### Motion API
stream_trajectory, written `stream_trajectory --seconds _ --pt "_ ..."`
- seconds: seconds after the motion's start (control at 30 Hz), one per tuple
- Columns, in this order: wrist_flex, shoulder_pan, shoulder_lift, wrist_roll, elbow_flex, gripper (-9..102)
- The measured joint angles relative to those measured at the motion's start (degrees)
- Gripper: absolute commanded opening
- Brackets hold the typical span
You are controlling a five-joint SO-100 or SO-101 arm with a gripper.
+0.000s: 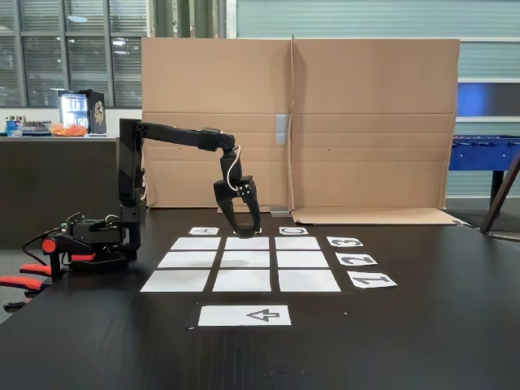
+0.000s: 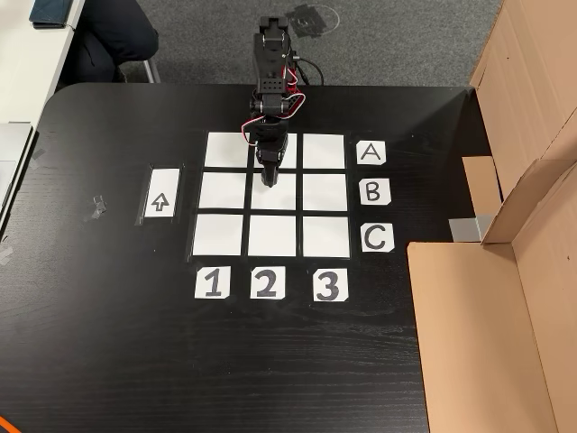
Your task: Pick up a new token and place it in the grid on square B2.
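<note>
Black arm [image 1: 175, 136] stands on a dark table [image 1: 422, 325], reaching out over the grid [image 1: 242, 260] of nine white sheets. In a fixed view from the front the gripper [image 1: 240, 229] points down at the far edge of the grid, near the middle column; fingers [image 1: 228, 219] look slightly parted, tips at or close to the surface. In a fixed view from above the gripper [image 2: 269, 180] sits over the top part of the middle sheet, square B2 [image 2: 273, 197], with the arm [image 2: 272, 81] stretched across the sheet above it. Cannot tell whether the fingers grasp anything: the tips are dark against dark and too small. The token cannot be made out in either view; it may be hidden at the fingertips, cannot tell.

Grid [image 2: 225, 236] from above: cards A [image 2: 370, 153], B [image 2: 374, 191], C [image 2: 377, 238] down the right side, cards 1 [image 2: 213, 283], 2 [image 2: 266, 284], 3 [image 2: 330, 285] along the bottom. Arrow strip [image 2: 161, 194] lies left of the grid, apart from it. From the front the arrow strip [image 1: 244, 315] is nearest the camera.

Cardboard wall [image 1: 301, 122] stands behind the table in the front view. Clamps with orange parts [image 1: 77, 244] sit at the table's left, beside the base.
</note>
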Motion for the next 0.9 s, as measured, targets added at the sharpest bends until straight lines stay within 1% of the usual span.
stream_trajectory --seconds 0.57,0.9 --pt "-1.67 0.53 -7.29 0.0 0.0 4" --pt "-2.29 -1.85 -9.76 -0.44 0.0 4"
